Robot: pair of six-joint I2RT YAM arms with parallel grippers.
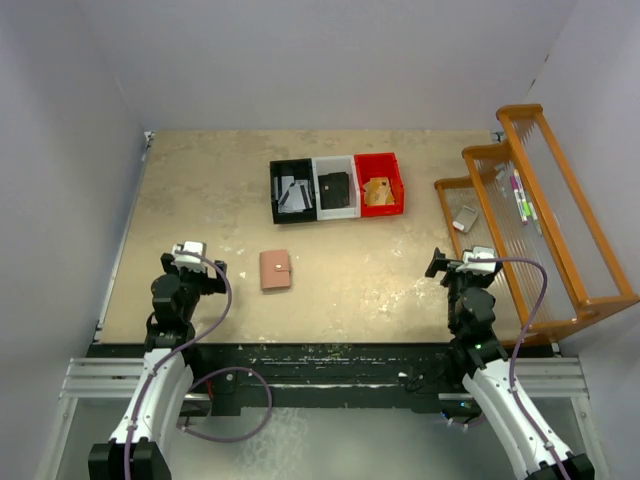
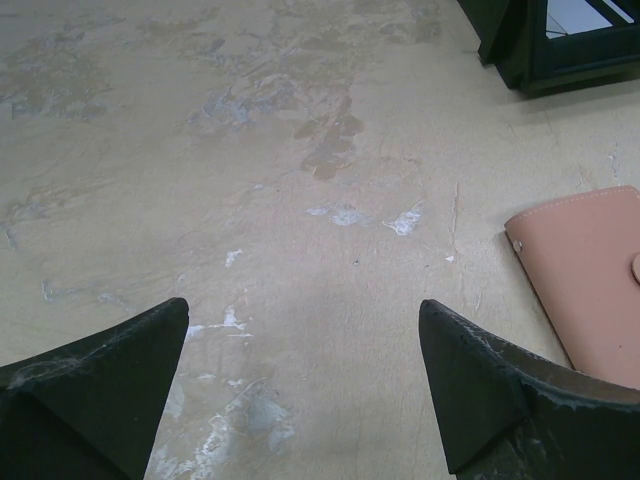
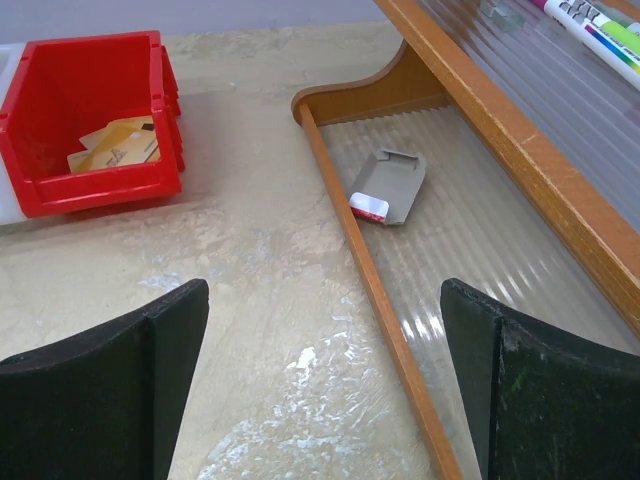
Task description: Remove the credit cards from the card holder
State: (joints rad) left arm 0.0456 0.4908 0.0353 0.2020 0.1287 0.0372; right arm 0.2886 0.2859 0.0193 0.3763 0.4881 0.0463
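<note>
salmon-pink and folded shut, the card holder [image 1: 275, 269] is laid flat on the desk [image 1: 200, 180] with its snap tab fastened. no credit cards can be seen from outside. it is found near the left pincer [image 2: 303, 308], off to that pincer's right and untouched. the left pincer is spread wide and nothing is held in it. the right pincer [image 3: 322, 290] is likewise wide open and empty, well apart from the holder, beside the wooden rack [image 1: 560, 250]. trouble is likely to be caused by the flatness — the holder could be shoved across the desk rather than lifted. the snap may not be undone unless one half is pinned. the black wallet [image 1: 334, 187] in the white bin [image 1: 336, 211], or the tan paper envelopes in the red bin [image 1: 381, 209], could be mistaken for it — a wrong reach.
</note>
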